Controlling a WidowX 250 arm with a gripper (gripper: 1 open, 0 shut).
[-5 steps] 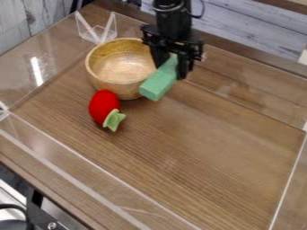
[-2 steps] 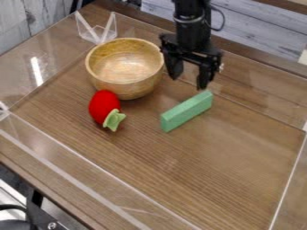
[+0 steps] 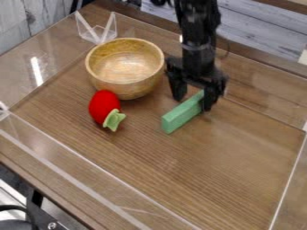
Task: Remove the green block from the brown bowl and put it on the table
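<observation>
1. The gripper (image 3: 197, 93) is wide open and holds nothing.
2. The block (image 3: 188, 112) lies flat on the table (image 3: 228, 180), right under it, away from the bowl (image 3: 125, 66).
3. The block looks light and stiff; pinch its long sides.

The bowl (image 3: 125, 66) is set on the bench (image 3: 204, 171) toward the back left, with the round toy (image 3: 106, 107) just before it. The block (image 3: 185, 114) is laid flat on the bench, right of the toy and apart from the bowl, and the tool (image 3: 197, 94) is placed over its far end.
</observation>
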